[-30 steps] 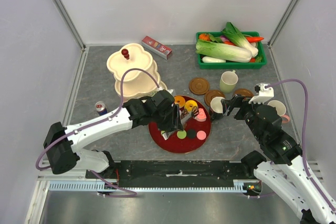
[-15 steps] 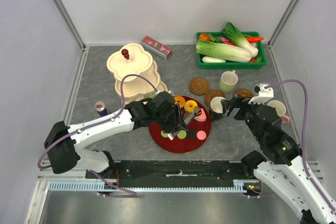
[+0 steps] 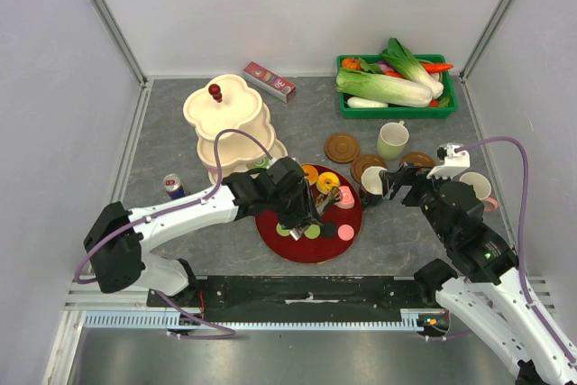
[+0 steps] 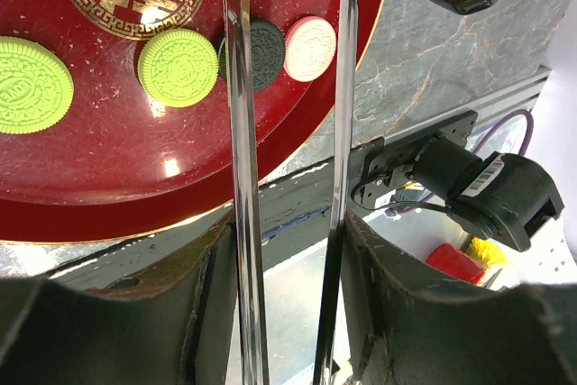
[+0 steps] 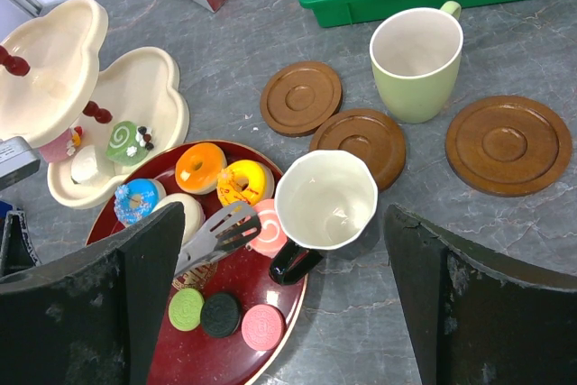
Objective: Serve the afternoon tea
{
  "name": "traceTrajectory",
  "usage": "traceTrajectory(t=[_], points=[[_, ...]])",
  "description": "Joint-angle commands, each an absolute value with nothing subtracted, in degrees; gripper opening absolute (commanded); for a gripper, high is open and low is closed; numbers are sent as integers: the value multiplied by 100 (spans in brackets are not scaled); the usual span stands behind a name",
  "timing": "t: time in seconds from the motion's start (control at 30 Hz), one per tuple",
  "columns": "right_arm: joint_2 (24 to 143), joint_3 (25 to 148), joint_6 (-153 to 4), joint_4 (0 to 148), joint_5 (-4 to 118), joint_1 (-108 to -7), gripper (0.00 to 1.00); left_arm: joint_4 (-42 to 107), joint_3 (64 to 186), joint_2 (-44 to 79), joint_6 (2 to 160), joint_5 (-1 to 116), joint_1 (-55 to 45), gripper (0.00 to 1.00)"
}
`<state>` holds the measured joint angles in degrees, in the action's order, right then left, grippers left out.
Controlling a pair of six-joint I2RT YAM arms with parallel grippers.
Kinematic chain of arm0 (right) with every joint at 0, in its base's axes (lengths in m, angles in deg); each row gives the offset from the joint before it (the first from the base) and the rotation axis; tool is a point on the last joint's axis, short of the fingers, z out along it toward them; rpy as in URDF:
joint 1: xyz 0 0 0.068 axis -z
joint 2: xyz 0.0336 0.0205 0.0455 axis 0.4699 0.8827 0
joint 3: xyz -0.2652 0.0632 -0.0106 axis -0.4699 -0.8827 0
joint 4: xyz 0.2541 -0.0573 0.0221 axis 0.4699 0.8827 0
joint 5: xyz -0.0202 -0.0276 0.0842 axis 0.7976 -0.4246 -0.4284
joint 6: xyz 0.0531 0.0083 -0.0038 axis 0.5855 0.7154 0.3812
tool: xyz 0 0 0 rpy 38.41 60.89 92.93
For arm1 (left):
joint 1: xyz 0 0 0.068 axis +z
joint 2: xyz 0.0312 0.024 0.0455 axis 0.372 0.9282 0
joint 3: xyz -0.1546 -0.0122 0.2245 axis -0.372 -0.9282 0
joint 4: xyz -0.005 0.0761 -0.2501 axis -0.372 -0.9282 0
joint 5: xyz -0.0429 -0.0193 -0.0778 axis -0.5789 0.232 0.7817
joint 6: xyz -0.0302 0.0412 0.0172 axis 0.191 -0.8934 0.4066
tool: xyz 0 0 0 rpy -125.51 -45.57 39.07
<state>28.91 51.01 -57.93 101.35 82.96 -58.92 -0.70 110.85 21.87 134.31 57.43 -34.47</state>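
My left gripper (image 3: 297, 209) is shut on metal tongs (image 4: 242, 132) and hangs over the red tray (image 3: 288, 250). The tongs' slotted head (image 5: 221, 232) lies beside a pink swirl cake (image 5: 268, 227). Orange (image 5: 200, 167), yellow (image 5: 243, 182) and blue (image 5: 137, 200) donuts sit on the tray with green (image 4: 178, 67), black (image 4: 268, 41) and pink (image 4: 310, 48) round sweets. My right gripper (image 5: 284, 214) is open, its fingers on either side of the black mug (image 5: 326, 200) at the tray's edge, apart from it. The pale green mug (image 5: 416, 65) stands behind three brown coasters (image 5: 365, 144).
A cream tiered stand (image 3: 227, 119) with a few sweets on its lower tier is left of the tray. The green crate of vegetables (image 3: 397, 86) is at the back right. A red box (image 3: 270, 81), a small can (image 3: 173, 187) and another mug (image 3: 476, 188) also stand around.
My left arm has shifted right over the tray, bringing the tongs' head a little away from the pink swirl cake. The right arm has not moved.
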Motion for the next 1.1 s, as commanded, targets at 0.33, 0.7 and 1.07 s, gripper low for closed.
traceTrajectory(t=[0.33, 0.7, 1.07], points=[[2841, 5075, -5740, 9990, 8341, -5905, 98, 404, 11358, 2507, 13541, 6135, -3379, 51], [2832, 5067, -5731, 9990, 8350, -5896, 98, 492, 11376, 2551, 13515, 6275, -3344, 33], [2841, 5067, -5731, 9990, 8368, -5896, 98, 255, 11226, 2139, 13444, 6276, -3336, 14]])
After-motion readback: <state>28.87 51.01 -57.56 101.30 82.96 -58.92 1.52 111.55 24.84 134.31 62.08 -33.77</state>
